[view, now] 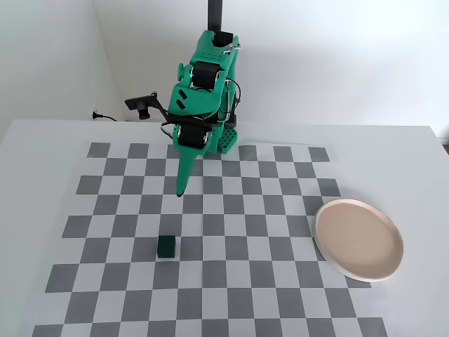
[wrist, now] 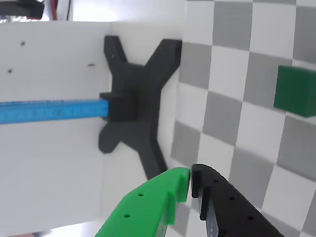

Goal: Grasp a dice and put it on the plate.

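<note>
The dice (view: 166, 246) is a small dark green cube on the checkered mat, left of centre in the fixed view. In the wrist view the dice (wrist: 296, 91) shows at the right edge. My gripper (view: 179, 193) hangs above the mat, a little behind the dice and apart from it, tilted well away from straight down. In the wrist view the gripper (wrist: 190, 180) has its green and black jaws touching at the tips, shut with nothing between them. The pale pinkish plate (view: 359, 239) lies at the right of the mat, with nothing on it.
The checkered mat (view: 231, 281) covers most of the white table. A black cross-shaped foot (wrist: 136, 103) holding a blue bar (wrist: 52, 111) sits beside the mat's edge in the wrist view. A black post (view: 214, 14) rises behind the arm's base.
</note>
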